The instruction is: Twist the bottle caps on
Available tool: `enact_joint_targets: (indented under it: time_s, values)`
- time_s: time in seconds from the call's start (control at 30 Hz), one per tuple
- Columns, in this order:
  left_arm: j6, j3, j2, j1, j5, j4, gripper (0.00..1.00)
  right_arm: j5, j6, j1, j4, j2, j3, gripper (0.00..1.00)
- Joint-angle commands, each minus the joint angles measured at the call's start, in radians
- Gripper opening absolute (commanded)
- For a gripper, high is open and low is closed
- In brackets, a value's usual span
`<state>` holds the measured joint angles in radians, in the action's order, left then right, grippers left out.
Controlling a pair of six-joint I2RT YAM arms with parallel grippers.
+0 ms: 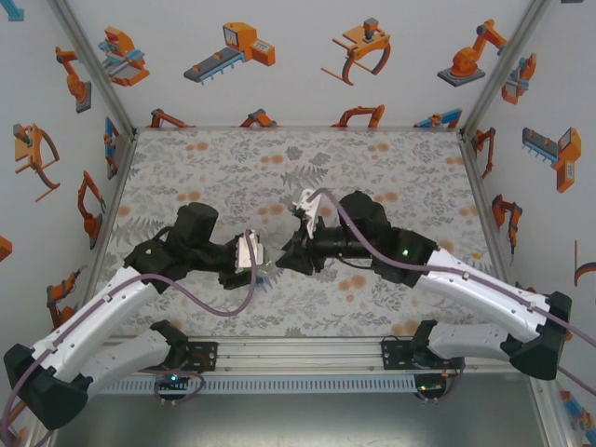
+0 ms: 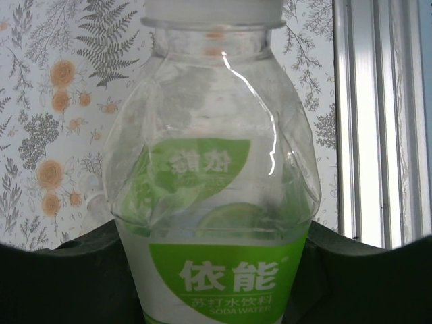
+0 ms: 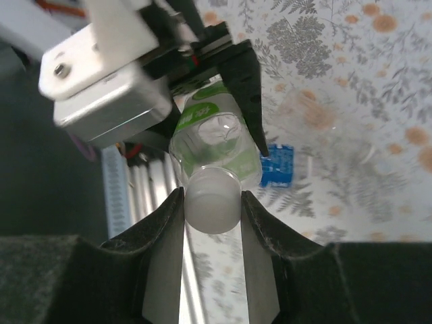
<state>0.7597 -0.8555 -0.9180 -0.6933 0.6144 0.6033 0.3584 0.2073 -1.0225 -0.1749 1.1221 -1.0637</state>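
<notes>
Top external: fixed, high, behind arm bases (image 1: 186, 354); looks down and forward over whole patterned table (image 1: 391, 168), far off.

Left wrist: very near, faces along left gripper fingers (image 2: 54, 283), side-on at green-label bottle (image 2: 216, 202); cap (image 2: 212, 8) cut by upper edge, table behind, metal rail (image 2: 371, 121) at right.

Right wrist: near, faces along right gripper fingers (image 3: 162, 229), end-on at cap.

Shared: both wrist views take in bottle and cap — one side-on, other end-on. Top view shares table pattern with both.
</notes>
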Motion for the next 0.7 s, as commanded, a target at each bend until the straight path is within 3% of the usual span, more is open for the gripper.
enact_joint_targets:
  time_s: [0.0, 0.1, 0.2, 0.37, 0.5, 0.67]
  values:
    - [-0.015, -0.03, 0.023, -0.006, 0.016, -0.077, 0.0, -0.175, 0.549, -0.007, 0.187, -0.034, 0.094, 0.0]
    - [-0.023, -0.027, 0.031, -0.007, -0.007, -0.084, 0.0, -0.263, 0.789, -0.004, 0.12, -0.039, 0.079, 0.0]
    - [-0.045, -0.026, 0.028, -0.007, -0.039, -0.103, 0.0, -0.235, 1.018, 0.015, 0.072, -0.014, 0.069, 0.0]
    - [-0.059, -0.03, 0.023, -0.007, -0.062, -0.106, 0.0, -0.239, 1.142, 0.024, 0.045, -0.004, 0.095, 0.0]
    - [-0.061, -0.028, 0.022, -0.007, -0.043, -0.111, 0.0, -0.247, 1.105, 0.024, 0.064, -0.001, 0.088, 0.0]
    - [-0.054, -0.025, 0.022, -0.009, -0.017, -0.111, 0.0, -0.238, 0.892, 0.025, 0.124, -0.01, 0.064, 0.36]
